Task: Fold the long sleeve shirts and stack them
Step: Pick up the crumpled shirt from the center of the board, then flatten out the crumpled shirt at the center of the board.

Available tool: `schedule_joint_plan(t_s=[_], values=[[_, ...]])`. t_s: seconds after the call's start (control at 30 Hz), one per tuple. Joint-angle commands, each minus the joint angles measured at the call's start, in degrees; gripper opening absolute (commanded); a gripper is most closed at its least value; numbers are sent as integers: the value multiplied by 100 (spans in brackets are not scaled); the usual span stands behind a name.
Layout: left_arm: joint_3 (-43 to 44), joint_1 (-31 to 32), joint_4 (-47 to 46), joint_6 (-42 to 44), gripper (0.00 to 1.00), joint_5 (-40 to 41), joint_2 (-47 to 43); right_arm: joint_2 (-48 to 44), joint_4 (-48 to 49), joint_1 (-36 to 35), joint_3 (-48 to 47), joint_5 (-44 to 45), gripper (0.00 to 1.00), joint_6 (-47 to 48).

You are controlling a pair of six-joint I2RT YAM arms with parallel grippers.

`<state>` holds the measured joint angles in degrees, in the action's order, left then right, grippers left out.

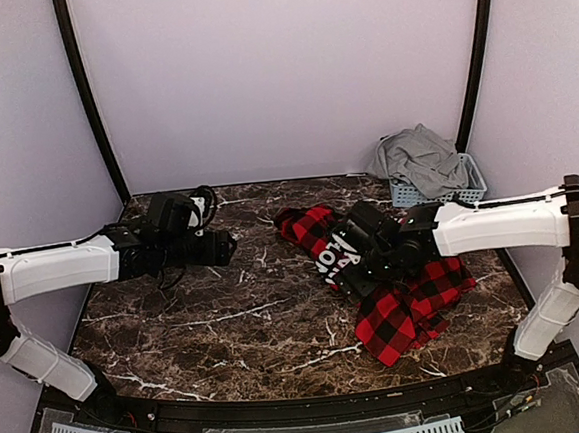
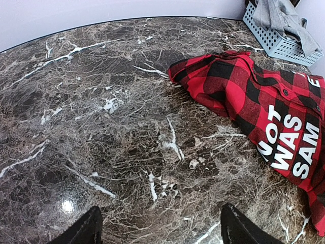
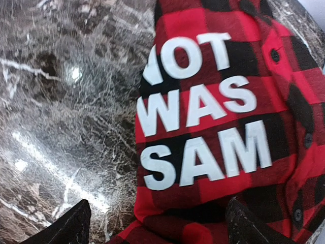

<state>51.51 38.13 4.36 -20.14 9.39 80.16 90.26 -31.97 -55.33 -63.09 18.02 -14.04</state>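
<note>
The red-and-black checked shirt (image 1: 407, 303) lay rumpled on the table's (image 1: 228, 322) right half, the right gripper (image 3: 157, 213) spread empty above its white lettering (image 3: 203, 127), probably to grasp it, the left gripper (image 2: 160, 218) gaping over bare marble, the grey shirt (image 1: 420, 156) waiting in the basket (image 1: 473, 178).

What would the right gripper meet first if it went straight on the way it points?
The red shirt: its white lettering lies dead ahead of the open right gripper. Depth is unclear, but nothing shows in between.
</note>
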Motion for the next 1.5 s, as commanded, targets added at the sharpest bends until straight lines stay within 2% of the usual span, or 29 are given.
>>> schedule_joint_plan(t_s=[0.0, 0.13, 0.27, 0.33, 0.47, 0.6, 0.67, 0.73, 0.87, 0.93, 1.07, 1.2, 1.37, 1.47], values=[[28, -26, -122, 22, 79, -1, -45, 602, -390, -403, -102, 484, 89, -370], [-73, -25, -153, -14, 79, -42, -120, 1323, -751, -542, -437, 1031, 87, -416], [-172, -25, -140, -18, 78, -12, -193, 1818, -1039, -549, -755, 1736, 76, -432], [-191, -25, -124, -2, 78, 2, -204, 1970, -1113, -535, -916, 2061, 66, -416], [-177, -25, -62, 38, 79, 51, -230, 1977, -1401, -523, -1170, 2625, 35, -485], [-216, -25, -89, 175, 79, 46, -271, 1153, -1128, -425, -1131, 2022, 1, 25], [-272, -25, -151, 298, 79, -35, -346, 586, -750, -408, -1094, 1247, 0, 545], [-307, -28, -228, 388, 79, -171, -440, 60, -532, -401, -1166, 47, 0, 1073], [-422, -25, -407, 506, 79, -773, -741, -663, -237, -406, -1588, -2106, 0, 1472], [-497, -24, -661, 519, 79, -876, -924, -866, -319, -395, -1765, -2868, 0, 1564], [-548, -25, -744, 603, 79, -832, -1190, -1268, -553, -81, -1844, -3283, 0, 1438], [-598, -17, -801, 750, 79, -1006, -1314, -1616, -410, 1094, -1553, -3618, 0, 807], [-863, 50, -1091, 691, 82, -1578, -1448, -1274, -332, 1780, -1264, -3401, 0, 517], [-953, 335, -1189, 784, 85, -1906, -1410, -950, -130, 2063, -1065, -3395, 0, 429]])
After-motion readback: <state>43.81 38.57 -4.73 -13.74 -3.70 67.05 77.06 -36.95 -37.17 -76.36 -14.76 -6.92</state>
